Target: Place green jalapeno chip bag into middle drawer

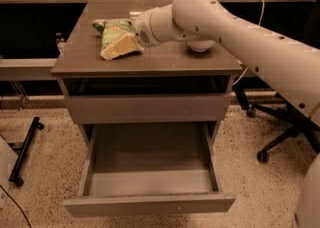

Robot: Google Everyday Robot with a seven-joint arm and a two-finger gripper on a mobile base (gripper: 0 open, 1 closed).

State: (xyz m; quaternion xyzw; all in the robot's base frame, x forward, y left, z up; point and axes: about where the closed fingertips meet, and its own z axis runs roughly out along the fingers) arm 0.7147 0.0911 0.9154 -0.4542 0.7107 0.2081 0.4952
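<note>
1. Camera view, edges and open room: the cabinet top fills the upper centre of the frame. Its front edge runs straight across above a dark open slot and a closed drawer front.
2. The middle drawer is pulled out at the lower centre. Its grey floor is bare and open from above, with slim walls on both sides. Its flat front, at the bottom of the frame, bears a tiny pale dot.
3. To the left a black stand lies on the speckled floor, well apart from the drawer. At the right a chair base stands near the cabinet's side.
4. The chip bag lies flat on the upper left part of the top, near its left edge but wholly on it, and back from the front edge.
5. Writing: the bag shows light green with pale print, but none of it can be read.
6. The gripper is at the upper left of centre. Its pale tan tip lies over the near end of the bag and seems to touch it. Whether it is spread or pressed together cannot be told.
7. The white arm crosses from the right edge over the top. It covers most of a white bowl at the back right.
</note>
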